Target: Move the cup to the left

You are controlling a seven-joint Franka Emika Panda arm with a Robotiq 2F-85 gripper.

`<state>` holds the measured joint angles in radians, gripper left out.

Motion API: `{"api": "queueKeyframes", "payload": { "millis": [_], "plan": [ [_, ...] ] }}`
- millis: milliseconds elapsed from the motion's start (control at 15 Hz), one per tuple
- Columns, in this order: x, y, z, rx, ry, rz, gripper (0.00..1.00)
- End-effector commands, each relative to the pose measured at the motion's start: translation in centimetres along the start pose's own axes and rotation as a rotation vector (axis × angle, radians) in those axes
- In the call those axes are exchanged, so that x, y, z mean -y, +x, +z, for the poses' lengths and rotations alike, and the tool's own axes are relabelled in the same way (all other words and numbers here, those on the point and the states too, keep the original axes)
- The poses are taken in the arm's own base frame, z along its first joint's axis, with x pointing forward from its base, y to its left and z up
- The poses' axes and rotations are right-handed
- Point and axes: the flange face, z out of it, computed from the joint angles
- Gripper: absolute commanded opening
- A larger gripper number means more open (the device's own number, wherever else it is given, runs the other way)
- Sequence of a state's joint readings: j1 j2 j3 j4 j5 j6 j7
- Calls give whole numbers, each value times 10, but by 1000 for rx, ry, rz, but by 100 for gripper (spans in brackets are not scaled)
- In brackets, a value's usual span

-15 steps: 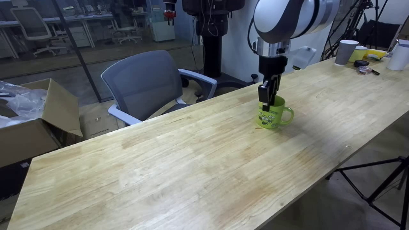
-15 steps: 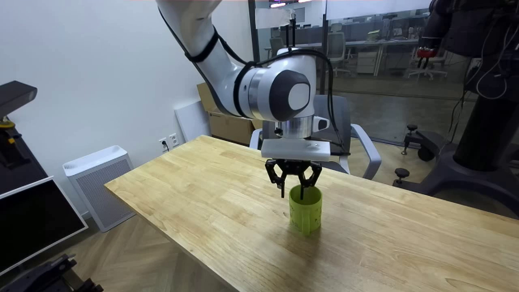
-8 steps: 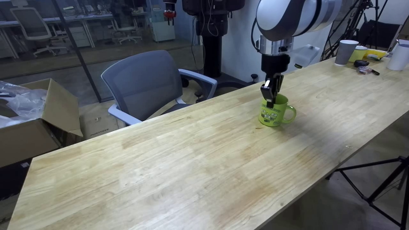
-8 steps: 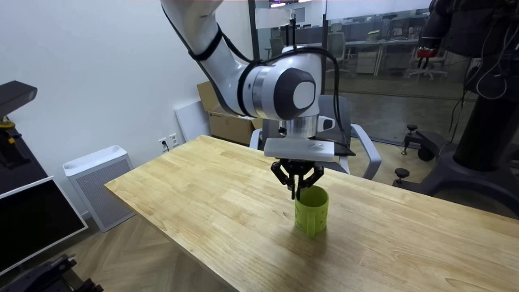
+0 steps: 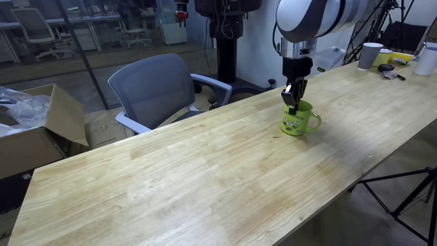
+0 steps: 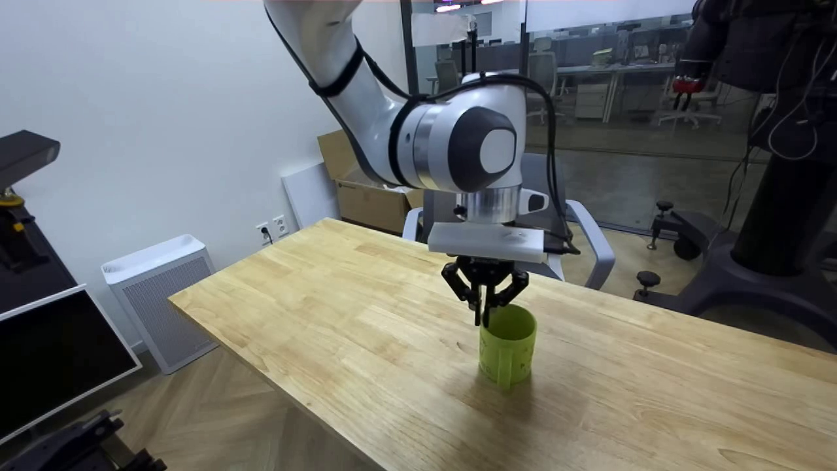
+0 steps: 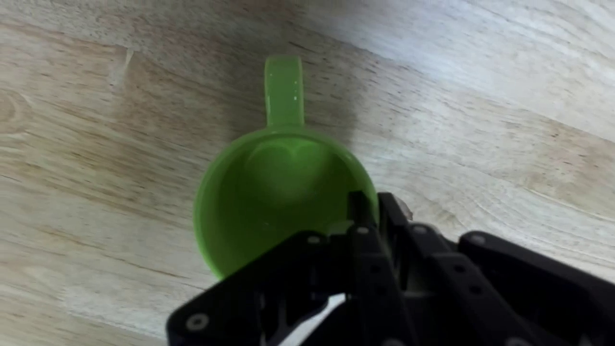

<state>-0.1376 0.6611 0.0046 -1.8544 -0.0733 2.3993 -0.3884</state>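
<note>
Pinching the lime-green mug (image 6: 508,350) by its rim (image 7: 198,214) with the tool (image 7: 373,198). Probably grasped, ready to move; next, carry left, level, then release.

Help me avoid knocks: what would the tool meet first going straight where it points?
Straight down: likely the tabletop, met by the green mug the tool grips; any gap beneath is unclear.
</note>
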Motion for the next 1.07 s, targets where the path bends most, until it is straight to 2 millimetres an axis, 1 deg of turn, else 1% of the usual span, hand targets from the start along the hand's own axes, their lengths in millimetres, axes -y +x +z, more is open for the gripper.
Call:
{"api": "queueKeyframes", "payload": {
  "millis": [0, 333, 533, 733, 1000],
  "plan": [
    [-3, 3, -24, 21, -17, 46, 2],
    [-5, 5, -41, 26, -25, 62, 2],
    [-2, 8, -45, 29, -23, 68, 2],
    [13, 12, -45, 35, -17, 53, 2],
    [44, 22, -43, 46, -19, 17, 2]
  ]
}}
